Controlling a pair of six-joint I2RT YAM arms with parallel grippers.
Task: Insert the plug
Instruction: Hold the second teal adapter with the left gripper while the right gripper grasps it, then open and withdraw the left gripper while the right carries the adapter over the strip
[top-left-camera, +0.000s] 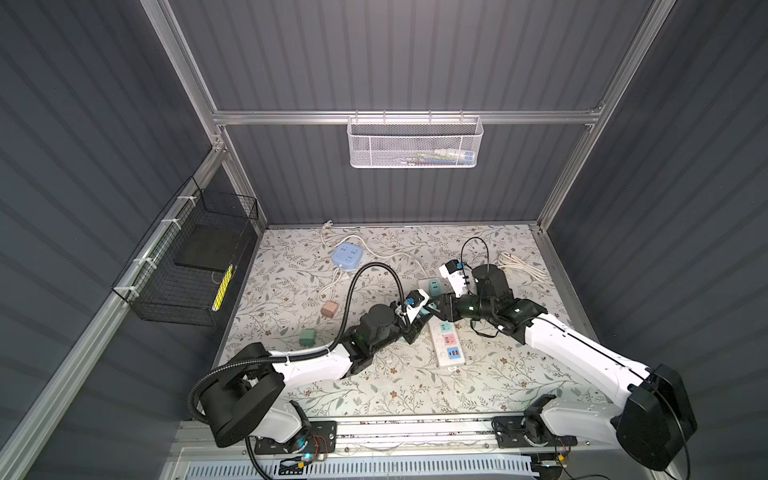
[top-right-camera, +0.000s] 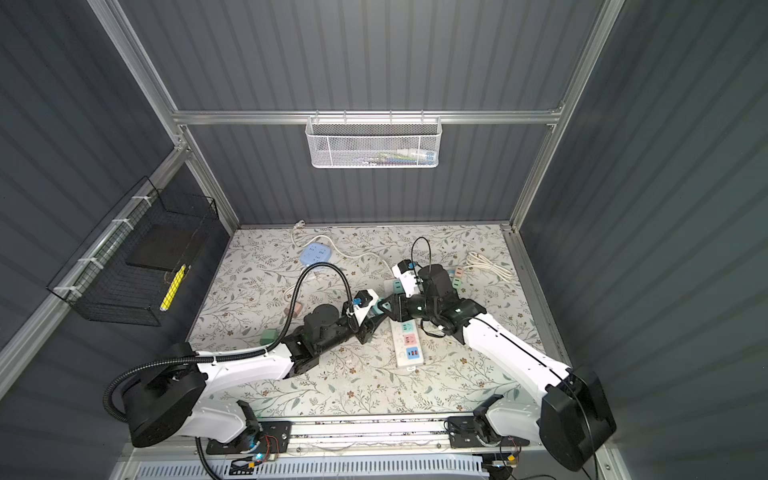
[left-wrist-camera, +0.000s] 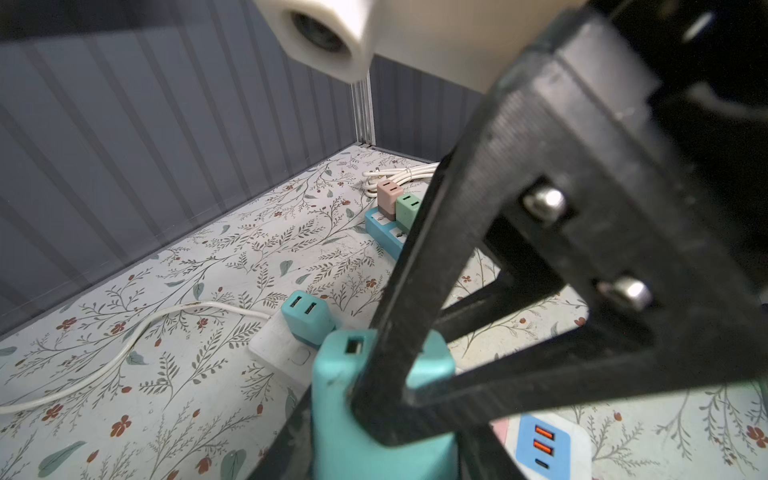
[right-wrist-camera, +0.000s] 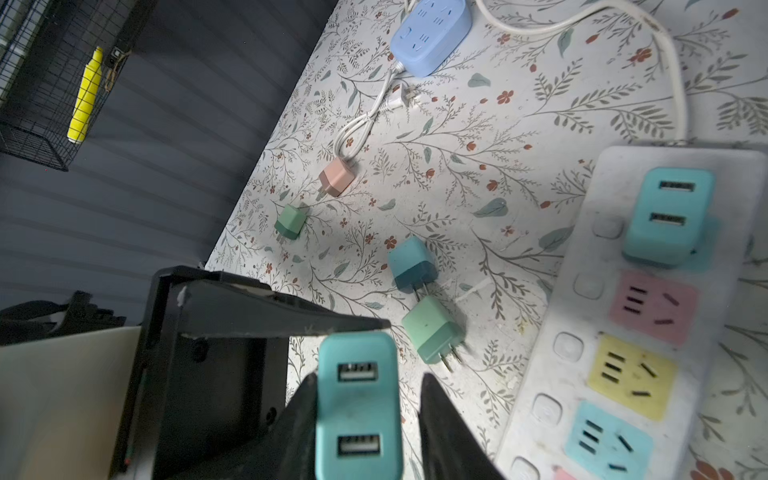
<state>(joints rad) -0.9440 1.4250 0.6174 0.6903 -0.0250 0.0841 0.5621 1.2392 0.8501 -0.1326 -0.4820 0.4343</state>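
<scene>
A teal two-port USB plug (right-wrist-camera: 357, 407) hangs in the air just left of the white power strip (right-wrist-camera: 623, 332), also seen in both top views (top-left-camera: 446, 345) (top-right-camera: 409, 345). My left gripper (left-wrist-camera: 382, 449) is shut on the plug's (left-wrist-camera: 345, 424) body. My right gripper (right-wrist-camera: 368, 386) straddles the same plug from the other side. One of its fingers touches the plug and the other stands a small gap away, so it is open. In both top views the two grippers meet at the plug (top-left-camera: 424, 309) (top-right-camera: 379, 308) above the strip's far half. The strip's pink, yellow and blue sockets are free.
Another teal plug (right-wrist-camera: 665, 216) sits in the strip's far socket. Loose green (right-wrist-camera: 434, 332), blue (right-wrist-camera: 411, 262), pink (right-wrist-camera: 336, 178) and small green (right-wrist-camera: 291, 222) plugs lie on the floral table. There are also a round blue socket block (top-left-camera: 348, 255), a blue strip (left-wrist-camera: 386, 228) and a coiled white cable (top-left-camera: 521, 266).
</scene>
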